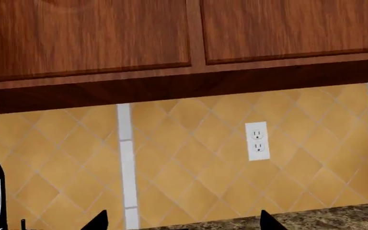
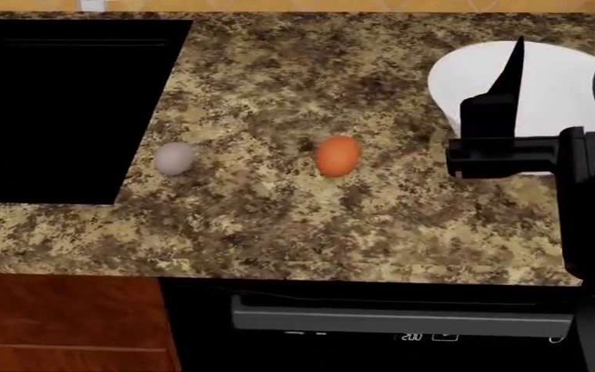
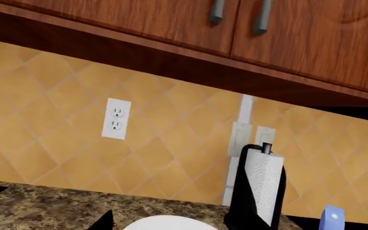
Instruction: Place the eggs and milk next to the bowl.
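On the speckled granite bench [image 2: 276, 225] in the head view, the orange-brown egg [image 2: 337, 156] lies near the middle, its long axis running roughly from 12 to 6 o'clock with a slight lean toward 1 o'clock. The pale greyish-pink egg [image 2: 173, 158] sits well apart at its 9 o'clock, just beside the edge of the dark sink [image 2: 60, 108]; it looks nearly round, so its axis is hard to tell. The white bowl [image 2: 556, 85] stands at about 2 o'clock from the orange egg, partly hidden by the right pincer [image 2: 504, 101] (a dark shape hanging in front of it), whose fingers cannot be told as spread or pressed together. The right wrist view shows the blue milk carton [image 3: 332, 216] upright, beside the paper-towel roll [image 3: 262, 189] on its black stand. The left pincer [image 1: 180, 221] shows two dark tips set apart, spread and empty, facing the tiled wall with a white outlet [image 1: 257, 140].
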`<state>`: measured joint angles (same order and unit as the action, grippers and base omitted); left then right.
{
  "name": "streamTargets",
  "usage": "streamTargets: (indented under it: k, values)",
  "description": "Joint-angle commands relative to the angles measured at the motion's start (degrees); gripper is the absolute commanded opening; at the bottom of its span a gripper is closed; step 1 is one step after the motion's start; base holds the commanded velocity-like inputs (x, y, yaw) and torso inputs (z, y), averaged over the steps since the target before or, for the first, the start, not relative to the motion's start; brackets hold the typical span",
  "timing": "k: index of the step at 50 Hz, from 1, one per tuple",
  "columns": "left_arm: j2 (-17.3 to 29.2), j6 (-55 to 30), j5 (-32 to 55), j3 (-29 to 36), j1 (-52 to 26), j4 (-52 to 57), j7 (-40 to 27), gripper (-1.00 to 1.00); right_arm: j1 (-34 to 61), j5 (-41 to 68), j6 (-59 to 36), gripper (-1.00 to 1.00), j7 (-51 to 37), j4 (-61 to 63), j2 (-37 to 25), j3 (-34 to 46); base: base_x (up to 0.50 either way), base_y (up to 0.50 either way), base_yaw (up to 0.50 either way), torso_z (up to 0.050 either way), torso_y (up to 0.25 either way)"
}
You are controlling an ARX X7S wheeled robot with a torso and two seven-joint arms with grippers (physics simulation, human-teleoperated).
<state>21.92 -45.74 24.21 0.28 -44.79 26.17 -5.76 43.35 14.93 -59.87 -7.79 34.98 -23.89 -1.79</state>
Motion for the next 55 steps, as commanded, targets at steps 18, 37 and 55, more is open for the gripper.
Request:
streamTargets:
  k: [18, 37, 55]
  values:
    - [-0.79, -0.10, 1.37, 0.26, -0.50, -0.53, -0.17, 1.00, -1.01, 0.89, -0.56, 1.00, 0.27, 0.71, -0.82, -0.81, 0.00, -0.50, 0.00, 0.000, 0.000]
    - [-0.02, 0.46, 1.71, -0.36, 0.67, -0.17, -0.24, 1.00, -1.11, 0.88, 0.69, 1.00, 0.32, -0.37, -0.53, 0.81, 0.00, -0.50, 0.00, 0.000, 0.000]
    - [0.33, 0.50, 2.14, -0.63, 0.81, 0.02, -0.52, 1.00, -0.85, 1.37, 0.86, 1.00, 0.77, -1.39, -0.45, 2.04, 0.11, 0.00, 0.00, 0.000, 0.000]
